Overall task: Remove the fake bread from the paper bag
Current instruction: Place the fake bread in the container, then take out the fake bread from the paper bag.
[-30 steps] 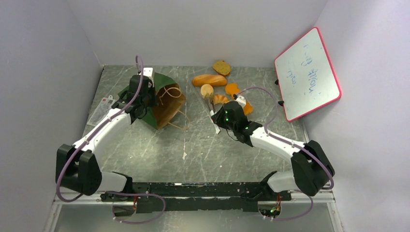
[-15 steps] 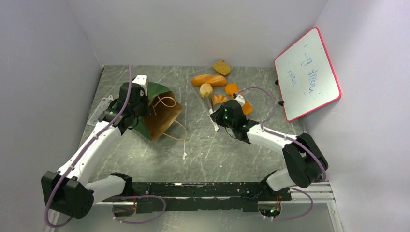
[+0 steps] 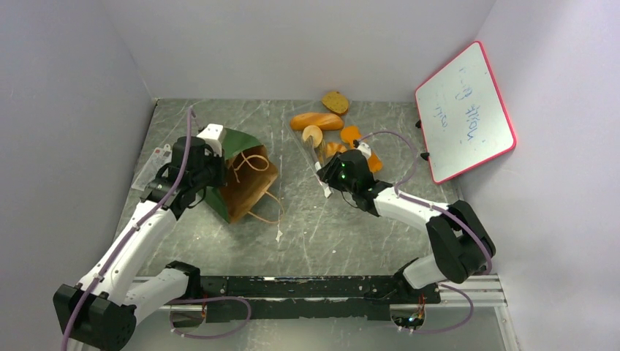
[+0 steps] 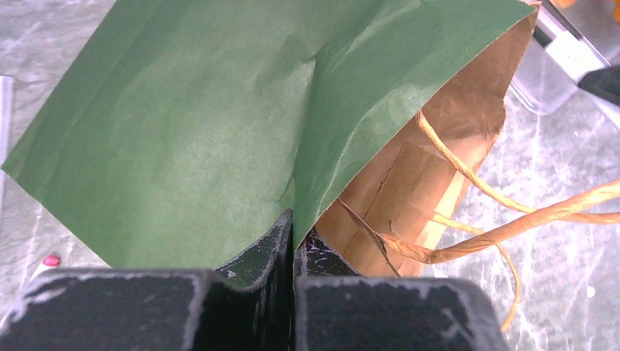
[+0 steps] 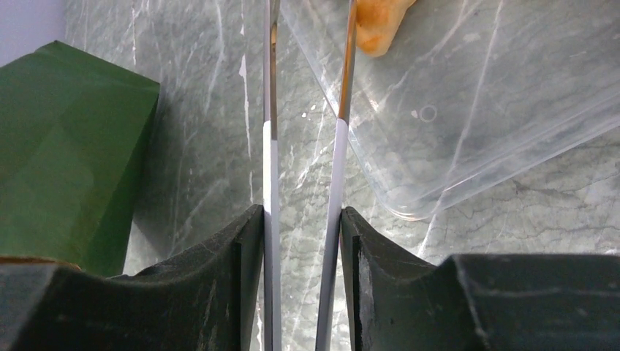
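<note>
The fake bread (image 3: 316, 121), smooth orange-tan pieces, lies clustered at twelve to one o'clock on the grey marbled surface (image 3: 307, 234). It is outside the paper bag (image 3: 245, 175), which leans open-mouthed at ten o'clock, so the emptying looks done or nearly so.

Left wrist: the left end effector (image 4: 292, 228) is clamped tight on the bag's creased matte green wall. The brown kraft inside shows no bread, only twisted cord handles (image 4: 512, 227).

Right wrist: the right end effector (image 5: 302, 219) pinches white-gripped serving tongs (image 5: 270, 146), prongs apart, one tip beside a tan piece in a clear plastic tray (image 5: 475, 131).
</note>
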